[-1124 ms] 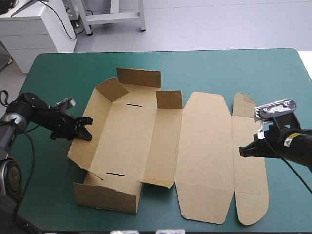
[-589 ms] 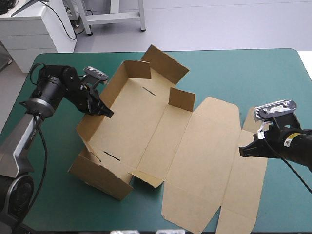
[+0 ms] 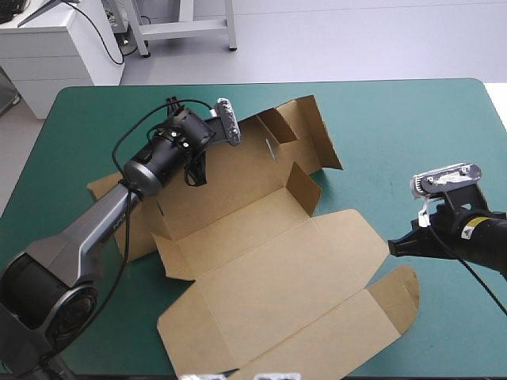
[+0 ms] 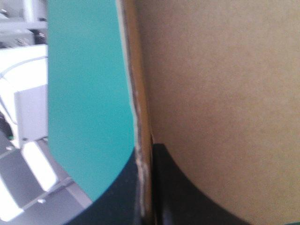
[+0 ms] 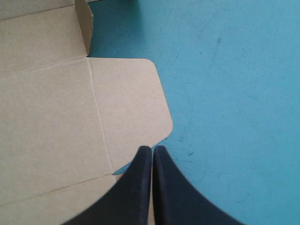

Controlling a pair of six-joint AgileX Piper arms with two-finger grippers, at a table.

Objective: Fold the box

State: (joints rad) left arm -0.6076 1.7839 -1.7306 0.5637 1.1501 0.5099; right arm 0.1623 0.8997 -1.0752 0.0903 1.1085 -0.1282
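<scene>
1. While my left gripper [image 4: 146, 157] pinches a wall of the box [image 3: 261, 253], which lies skewed across the middle of the table [image 3: 412, 119], I fear that board could buckle (only one edge held).
2. My right gripper [image 5: 152, 151], clenched empty by the lid's flap, pins nothing; the sheet may slide.

The box [image 3: 269, 261] is plain brown board with no print, crossed only by faint fold creases. A short pale slit [image 3: 269, 148] marks one raised panel. In the left wrist view its cut edge looks paler, nearly cream. The worktop [image 3: 412, 127] is an even teal-green. The left gripper [image 4: 146, 154] and right gripper [image 5: 152, 151] are black.
</scene>
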